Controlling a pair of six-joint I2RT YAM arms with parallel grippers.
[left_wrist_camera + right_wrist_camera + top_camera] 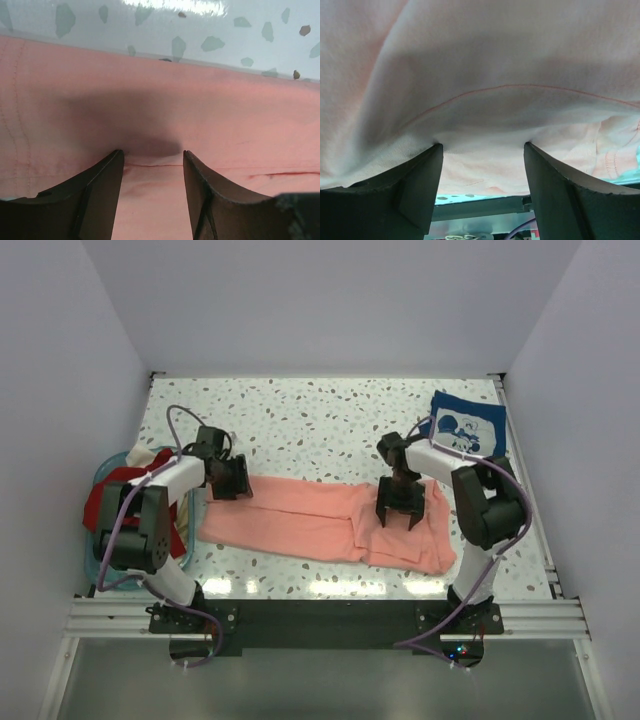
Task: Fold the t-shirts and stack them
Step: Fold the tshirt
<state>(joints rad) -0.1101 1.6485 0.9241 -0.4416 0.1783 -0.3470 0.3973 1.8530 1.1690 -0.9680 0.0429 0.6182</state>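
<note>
Lying across the near half of the speckled tabletop (pixel 300 420) is the salmon-pink t-shirt (pixel 300 515), folded lengthwise into a long band that runs from left to right. The left claw (pixel 232 480) sits at the band's left end. In its wrist view the left claw (pixel 152 152) has its fingers clearly apart, with the tips down on the pink cloth (pixel 200 100) and a fold line crossing the gap between them; nothing is clamped. The right claw (pixel 398 515) points down onto the right part of the band. Up close the right claw (pixel 482 145) stands spread wide, and the pink cloth (pixel 480 50) rises over and in front of its tips, loose rather than pinched. The navy t-shirt with white print (pixel 468 425) lies folded in the far right corner, well apart from the pink one. A dark red t-shirt (pixel 100 502) and a cream one (pixel 150 455) are heaped in the teal basket (pixel 92 555) at the left edge.
</note>
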